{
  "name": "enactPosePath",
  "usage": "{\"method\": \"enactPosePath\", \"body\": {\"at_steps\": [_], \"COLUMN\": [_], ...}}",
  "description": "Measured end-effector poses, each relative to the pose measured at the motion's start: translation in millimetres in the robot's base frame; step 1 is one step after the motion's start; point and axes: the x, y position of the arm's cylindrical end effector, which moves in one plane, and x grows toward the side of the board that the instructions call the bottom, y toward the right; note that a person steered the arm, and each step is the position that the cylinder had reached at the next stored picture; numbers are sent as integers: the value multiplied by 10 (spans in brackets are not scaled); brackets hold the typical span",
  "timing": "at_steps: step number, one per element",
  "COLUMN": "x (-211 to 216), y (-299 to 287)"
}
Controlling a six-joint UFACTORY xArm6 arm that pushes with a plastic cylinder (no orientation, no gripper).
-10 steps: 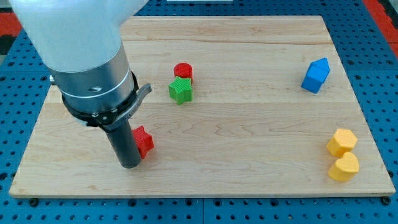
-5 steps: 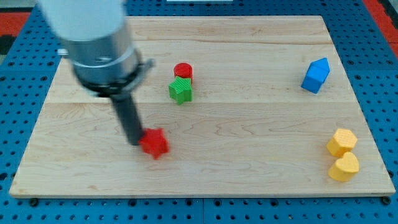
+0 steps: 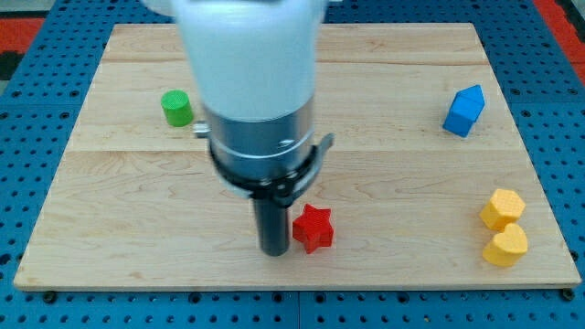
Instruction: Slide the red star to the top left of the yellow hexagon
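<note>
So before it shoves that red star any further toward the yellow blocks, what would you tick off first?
1. My tip is beside the red star block, on its left in the view: ok.
2. Tip actually touching the star: cannot tell.
3. Star at the upper left of the yellow hexagon block: not ok, it sits well to the view's left.
4. Wooden board between star and hexagon has no blocks: ok.
5. Blocks hidden behind the arm: yes, the red cylinder and the green star.

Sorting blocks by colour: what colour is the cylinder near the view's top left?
Green cylinder, clearest in the camera view.
</note>
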Motion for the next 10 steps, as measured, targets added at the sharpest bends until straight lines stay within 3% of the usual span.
{"method": "enactPosePath", "body": {"at_steps": [3,4,5,6,10], "x": [-457,-448,-129,27,-766], "y": [948,900,695,999,1607]}}
